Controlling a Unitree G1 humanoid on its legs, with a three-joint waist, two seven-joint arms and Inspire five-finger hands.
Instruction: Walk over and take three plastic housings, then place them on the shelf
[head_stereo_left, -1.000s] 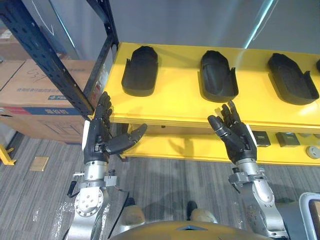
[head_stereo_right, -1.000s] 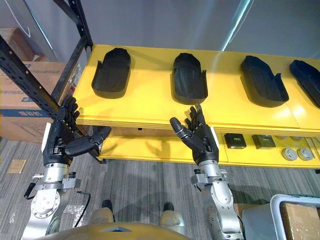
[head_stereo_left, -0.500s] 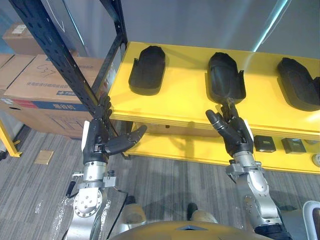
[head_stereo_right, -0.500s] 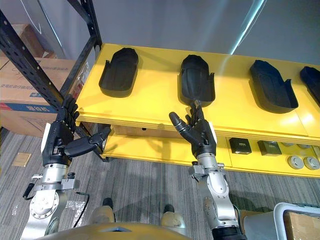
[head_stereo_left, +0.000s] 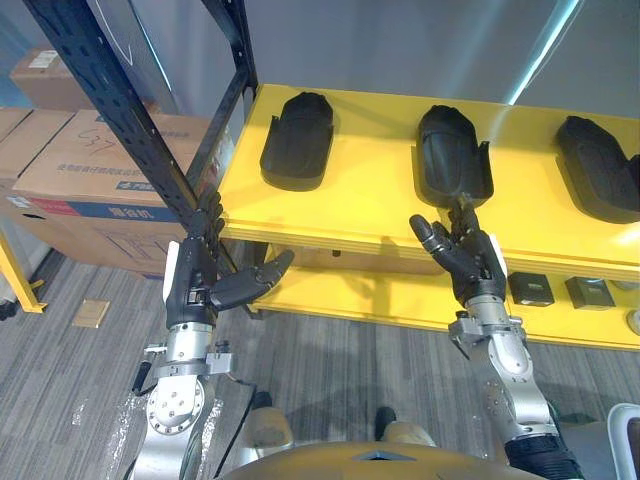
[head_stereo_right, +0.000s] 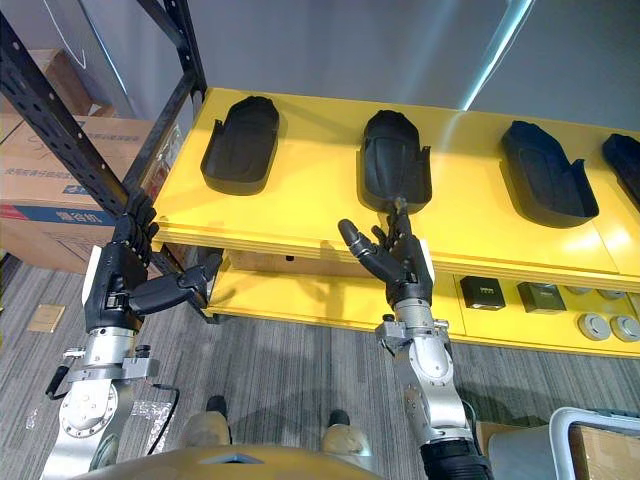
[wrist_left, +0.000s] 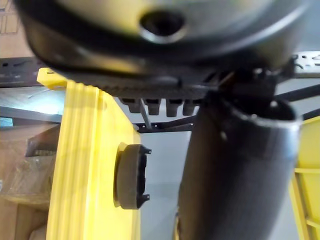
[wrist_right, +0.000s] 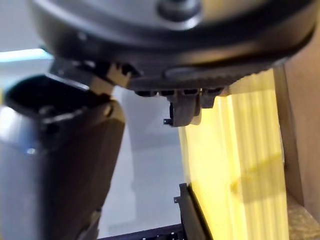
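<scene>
Stands facing a broad yellow shelf (head_stereo_left: 350, 215) set in a black rack (head_stereo_left: 110, 110), with cardboard boxes (head_stereo_left: 70, 170) stacked off to the left. Finds on the top deck a row of black plastic housings, well apart, each lying with its long axis from front edge to back: left housing (head_stereo_left: 297, 140), middle housing (head_stereo_left: 453, 155), right housing (head_stereo_left: 598, 165), and part of a fourth housing (head_stereo_right: 628, 160) farther right. Notes small parts (head_stereo_left: 527, 288) on the lower deck, right side.

Holds the right hand (head_stereo_left: 465, 258) raised at the shelf's front lip — palm inward, fingers spread and loose, grasping nothing. Puts its fingertips right at the near end of the middle housing; cannot tell whether touching. Holds the left hand (head_stereo_left: 200, 280) at about the same height, by the shelf's left corner and the rack upright, fingers straight, thumb stuck out sideways, likewise empty.

Reads as the reach for a first housing, none yet taken. Places the middle housing straight ahead of the right hand and a little above it, long axis pointing away — so probably calls for clearing the lip, then closing on the near end. Leaves the left housing for the left hand, up and to its right.
</scene>
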